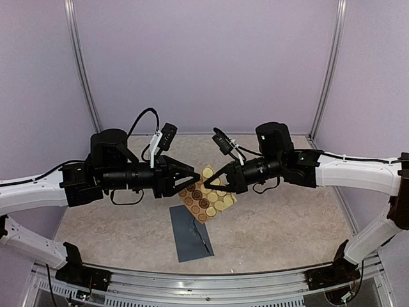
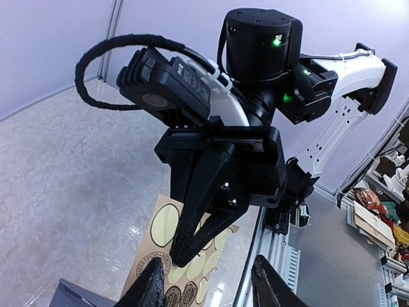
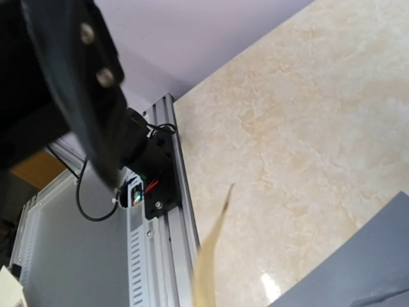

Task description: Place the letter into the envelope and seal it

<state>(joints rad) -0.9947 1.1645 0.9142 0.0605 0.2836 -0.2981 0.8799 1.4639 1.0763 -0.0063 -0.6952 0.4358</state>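
The left pincer (image 1: 193, 178) hangs released, its jaws parted, tips almost nose to nose with the right pincer (image 1: 208, 183). The right one is clenched tight on an edge of the small tan paper sheet of round gold and brown stickers (image 1: 209, 195), which slopes down from its tip. The slate blue-grey paper envelope (image 1: 190, 233) lies flat on the beige marbled table (image 1: 287, 217), below both pincers and a little to their near side, touching neither.
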